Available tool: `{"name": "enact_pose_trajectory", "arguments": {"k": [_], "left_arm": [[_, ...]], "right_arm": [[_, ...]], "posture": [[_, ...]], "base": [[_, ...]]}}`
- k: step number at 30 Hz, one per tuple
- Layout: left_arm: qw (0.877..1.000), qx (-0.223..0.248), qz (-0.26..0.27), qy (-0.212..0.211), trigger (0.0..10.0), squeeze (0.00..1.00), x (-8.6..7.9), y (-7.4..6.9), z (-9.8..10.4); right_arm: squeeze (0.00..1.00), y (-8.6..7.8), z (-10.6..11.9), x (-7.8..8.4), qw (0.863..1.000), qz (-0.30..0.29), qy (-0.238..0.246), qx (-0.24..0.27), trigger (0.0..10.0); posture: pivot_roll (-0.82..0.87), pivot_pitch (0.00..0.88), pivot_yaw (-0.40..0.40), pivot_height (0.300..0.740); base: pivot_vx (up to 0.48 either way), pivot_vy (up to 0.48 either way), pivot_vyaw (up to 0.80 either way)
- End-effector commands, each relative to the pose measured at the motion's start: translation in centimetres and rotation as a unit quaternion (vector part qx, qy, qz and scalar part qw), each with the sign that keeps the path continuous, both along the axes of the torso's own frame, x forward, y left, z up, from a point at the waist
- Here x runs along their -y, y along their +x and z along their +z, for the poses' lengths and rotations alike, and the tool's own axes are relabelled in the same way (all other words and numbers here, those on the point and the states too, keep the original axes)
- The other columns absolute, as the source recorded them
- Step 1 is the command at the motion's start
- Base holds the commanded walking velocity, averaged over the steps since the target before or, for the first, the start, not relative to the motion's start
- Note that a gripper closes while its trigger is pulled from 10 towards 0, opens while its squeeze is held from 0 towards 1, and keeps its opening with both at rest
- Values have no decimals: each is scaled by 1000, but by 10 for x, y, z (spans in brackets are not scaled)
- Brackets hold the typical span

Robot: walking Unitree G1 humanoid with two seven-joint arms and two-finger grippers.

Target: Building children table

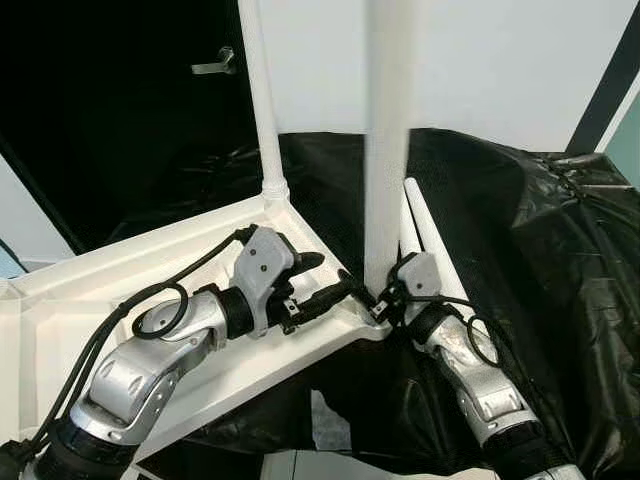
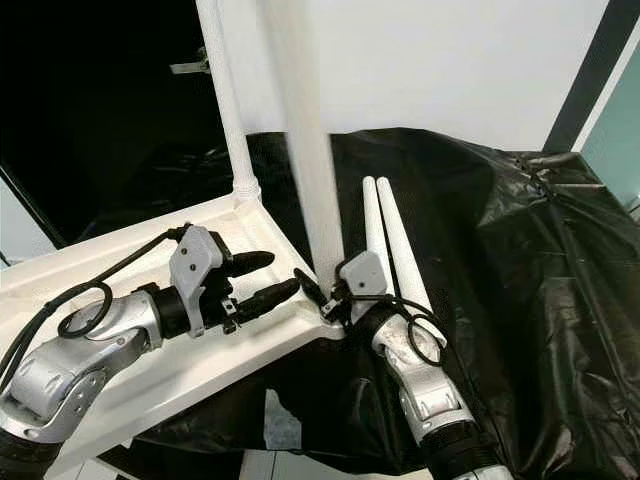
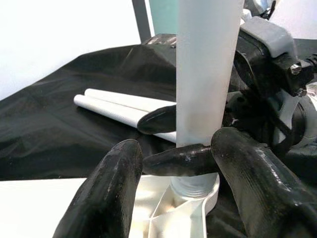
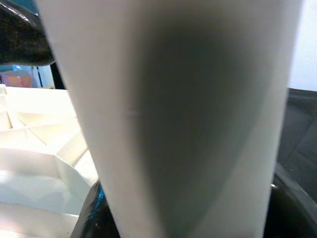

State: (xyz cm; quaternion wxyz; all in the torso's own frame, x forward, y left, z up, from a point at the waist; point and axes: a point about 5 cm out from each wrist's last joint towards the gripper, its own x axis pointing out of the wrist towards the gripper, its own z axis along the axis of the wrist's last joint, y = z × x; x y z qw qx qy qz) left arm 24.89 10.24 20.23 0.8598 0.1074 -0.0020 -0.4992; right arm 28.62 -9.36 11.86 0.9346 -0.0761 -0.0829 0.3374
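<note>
White tabletop point(image 1: 120, 270) upside down on black sheet point(image 1: 560, 260), near-corner leg point(image 1: 388, 150) upright in socket, gripped low by right end effector point(image 2: 322, 298). Left end effector point(image 1: 325, 282) spread wide just beside that leg. Two spare legs point(image 2: 392, 240) flat on the sheet.

No readable text, labels, brands, numbers or signs in any view. White plastic table top point(image 1: 150, 260), white table legs point(image 2: 400, 250), black plastic sheeting point(image 1: 520, 230) and silver arm casings: all unmarked as far as can be made out.
</note>
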Motion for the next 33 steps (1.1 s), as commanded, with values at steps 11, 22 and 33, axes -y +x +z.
{"name": "enact_pose_trajectory", "arguments": {"k": [11, 22, 33], "left_arm": [[999, -4, -35, 8, 10000, 0, -1, -5, 3], [999, -3, -39, 11, 10000, 0, -2, -4, 3], [999, 0, -38, 12, 10000, 0, -2, -3, 5]], "right_arm": [[0, -14, -58, 9, 974, -55, 76, -205, 10000], [0, -10, -56, 16, 962, -82, 137, -223, 10000], [0, -20, -54, 7, 990, -54, 38, -121, 10000]], "posture": [[117, 0, 43, 740], [114, 0, 48, 740], [116, 0, 59, 740]], "base": [[0, 0, 0], [0, 0, 0], [0, 0, 0]]}}
